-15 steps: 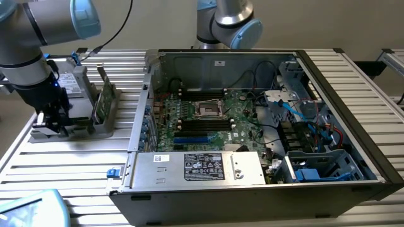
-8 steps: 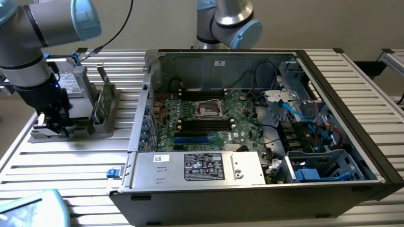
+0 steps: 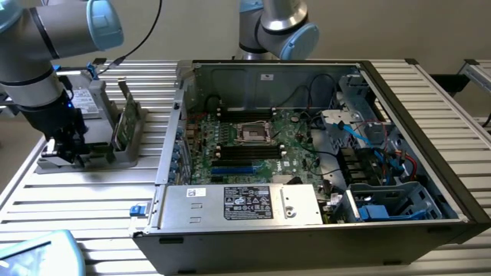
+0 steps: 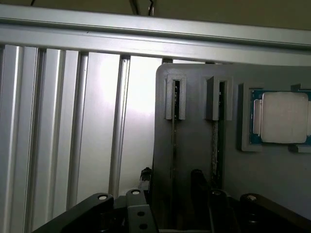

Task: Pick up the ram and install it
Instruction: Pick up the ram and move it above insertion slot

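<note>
While the claw [image 4: 171,174] hangs parted and empty, the ram [image 4: 173,141] stands between its fingers [image 4: 197,180] in the grey holder [image 4: 194,141]

This looks like a robotics laboratory. A grey and blue industrial robot arm [image 3: 38,52] works over a desk [image 3: 84,195] made of aluminium profiles, and a second arm [image 3: 277,26] stands behind. An opened computer case [image 3: 307,247] shows its motherboard [image 3: 261,138], and a grey fixture [image 3: 92,155] holds parts.
</note>
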